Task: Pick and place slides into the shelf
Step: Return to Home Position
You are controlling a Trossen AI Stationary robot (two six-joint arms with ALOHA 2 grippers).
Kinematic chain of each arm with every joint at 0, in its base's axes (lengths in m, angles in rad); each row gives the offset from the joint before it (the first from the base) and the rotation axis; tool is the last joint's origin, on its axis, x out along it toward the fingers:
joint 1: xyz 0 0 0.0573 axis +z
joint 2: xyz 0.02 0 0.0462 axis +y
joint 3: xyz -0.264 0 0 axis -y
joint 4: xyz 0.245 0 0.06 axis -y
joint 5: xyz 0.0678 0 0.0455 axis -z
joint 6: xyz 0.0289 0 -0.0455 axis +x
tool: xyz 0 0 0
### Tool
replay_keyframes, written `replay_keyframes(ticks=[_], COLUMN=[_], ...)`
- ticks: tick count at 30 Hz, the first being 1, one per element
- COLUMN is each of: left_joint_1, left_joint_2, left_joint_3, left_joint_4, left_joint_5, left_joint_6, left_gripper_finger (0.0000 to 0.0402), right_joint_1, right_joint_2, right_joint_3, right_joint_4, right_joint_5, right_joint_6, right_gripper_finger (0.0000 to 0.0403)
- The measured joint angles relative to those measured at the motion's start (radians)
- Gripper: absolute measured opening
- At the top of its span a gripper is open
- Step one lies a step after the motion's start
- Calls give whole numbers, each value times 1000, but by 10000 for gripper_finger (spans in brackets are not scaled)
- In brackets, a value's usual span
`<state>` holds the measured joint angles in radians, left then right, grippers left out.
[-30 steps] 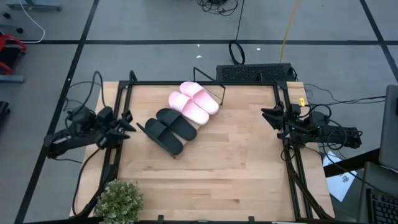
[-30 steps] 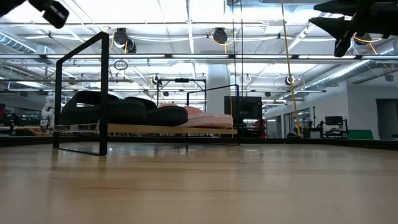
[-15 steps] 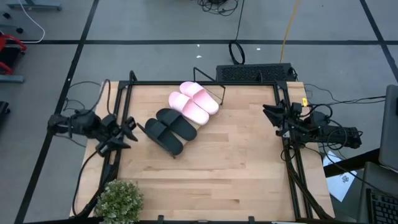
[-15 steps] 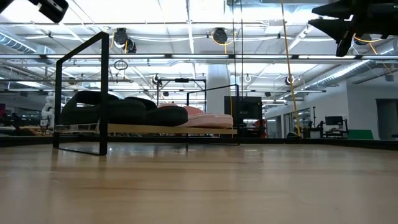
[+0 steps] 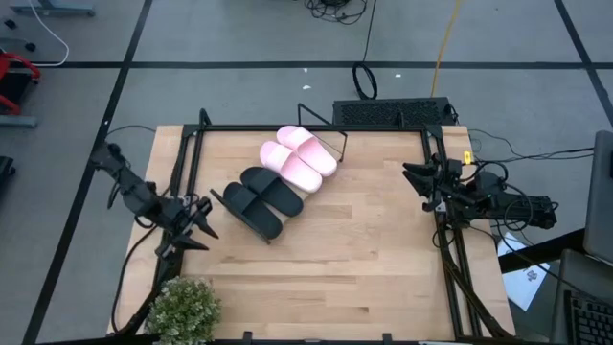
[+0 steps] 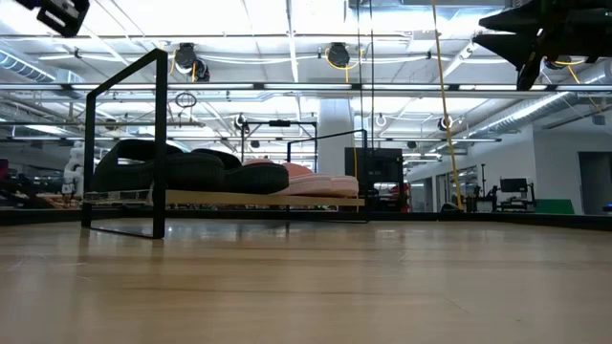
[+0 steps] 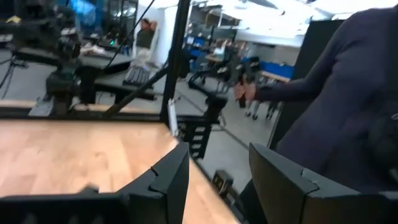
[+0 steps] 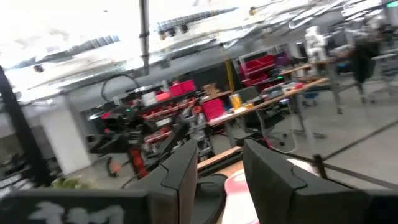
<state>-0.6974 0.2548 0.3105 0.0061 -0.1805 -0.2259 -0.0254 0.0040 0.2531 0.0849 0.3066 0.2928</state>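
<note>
The big wooden worktop [image 5: 335, 259] fills the middle of the high view. Most of it is bare, and the lower right and the middle give lots of open room. Black rails run along its left and right edges. In the left wrist view a person [image 7: 348, 99] in dark clothes stands just past the worktop's edge.

The shelf [image 6: 239, 199] sits in the upper left part of the worktop, turned at a slant. All 4 slides lie on it. The 2 black slides [image 5: 261, 196] are at the lower left end. The 2 pink slides [image 5: 299, 158] are at the upper right end, touching the black pair. None of them has moved in the last second, so I think the placing job is done and only the trip back to rest is left.

The left arm is what has changed. A second ago the left gripper [image 5: 206, 222] was higher up, by the left rail. Now the arm reaches in from the upper left and the gripper has swung down toward the lower left. Its fingers are spread apart and hold nothing. It is near the shelf's lower corner but not touching it.

The right gripper [image 5: 414, 177] waits by the right rail, almost where it was, fingers apart and holding nothing, well away from the shelf.

The small green plant [image 5: 182, 309] sits in the lower left corner, near the left gripper. That is the tight spot to watch.
</note>
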Motion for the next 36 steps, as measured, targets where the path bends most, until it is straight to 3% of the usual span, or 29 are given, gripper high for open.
replay_keyframes(ticks=[7, 15, 22, 28, 36], left_joint_1=[-106, -141, -163, -169, -169], left_joint_2=[-35, -134, -137, -137, -138], left_joint_3=[-113, -190, -229, -249, -268], left_joint_4=[40, 66, 48, 52, 46], left_joint_5=[-120, -68, -56, -56, -56], left_joint_6=[-18, 11, -21, -3, 12], left_gripper_finger=[166, 166, 166, 166, 166], right_joint_1=[0, 1, 1, 1, 1], right_joint_2=[-1, -1, -1, -2, -2], right_joint_3=[0, -2, -95, -188, -207], right_joint_4=[-5, -13, 29, 183, 204], right_joint_5=[-105, -164, -178, -178, -177], right_joint_6=[-12, 5, 58, 42, 33], right_gripper_finger=[121, 121, 121, 121, 121])
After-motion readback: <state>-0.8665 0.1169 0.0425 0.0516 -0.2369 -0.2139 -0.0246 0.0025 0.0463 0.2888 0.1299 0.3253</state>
